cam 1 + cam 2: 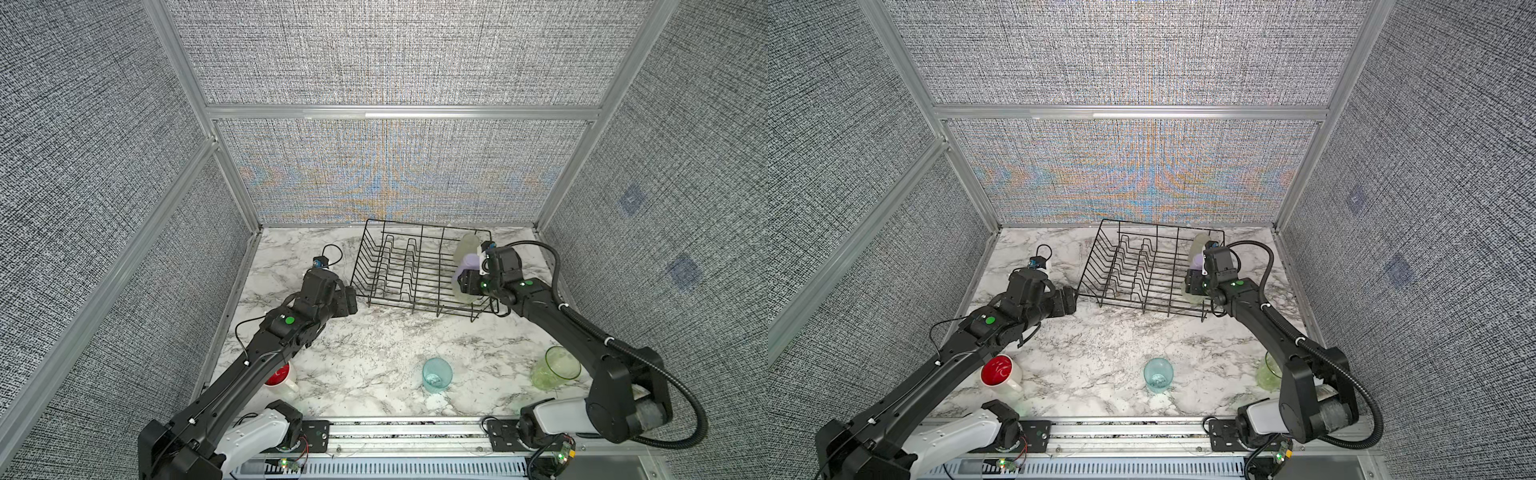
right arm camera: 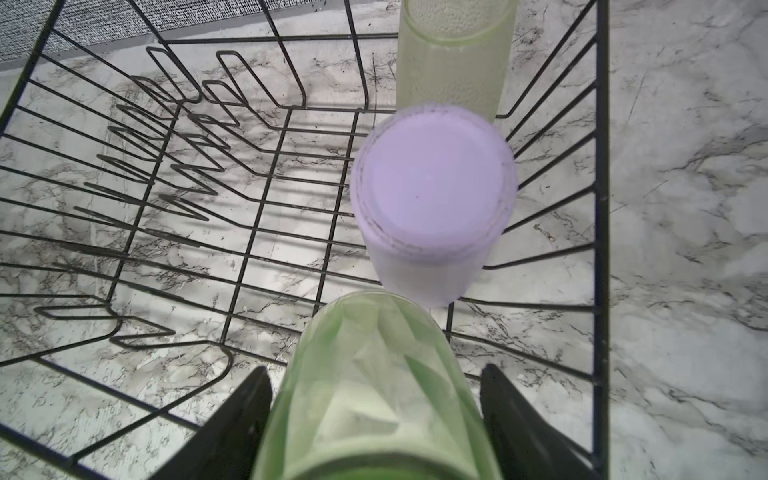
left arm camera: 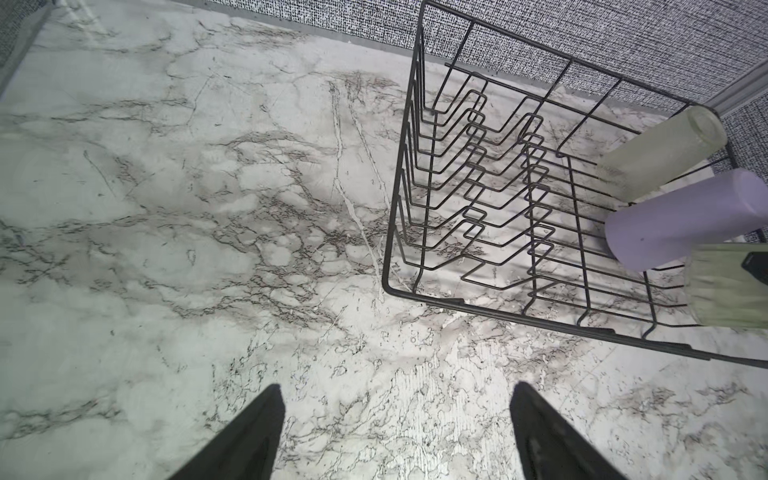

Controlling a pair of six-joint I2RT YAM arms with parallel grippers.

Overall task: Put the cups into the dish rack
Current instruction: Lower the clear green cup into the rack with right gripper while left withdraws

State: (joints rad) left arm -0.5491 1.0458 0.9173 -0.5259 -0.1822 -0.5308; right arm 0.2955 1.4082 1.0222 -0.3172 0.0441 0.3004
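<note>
Right gripper (image 2: 375, 369) clasping green tumbler (image 2: 374, 415), inside dish rack (image 2: 600, 208), beside lavender cup (image 2: 432, 183)

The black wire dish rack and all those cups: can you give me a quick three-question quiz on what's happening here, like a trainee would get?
1. How many cups are on the white marble table, outside the black wire dish rack?
2. True or false: the left gripper is holding a cup.
3. What sits between the right gripper's fingers? A: a plate. B: a translucent green faceted tumbler. C: nothing.

Key
1. Three: the teal tumbler, a plain green tumbler and the white mug with red inside.
2. False: it is open and empty, beside the rack.
3. B.
</note>
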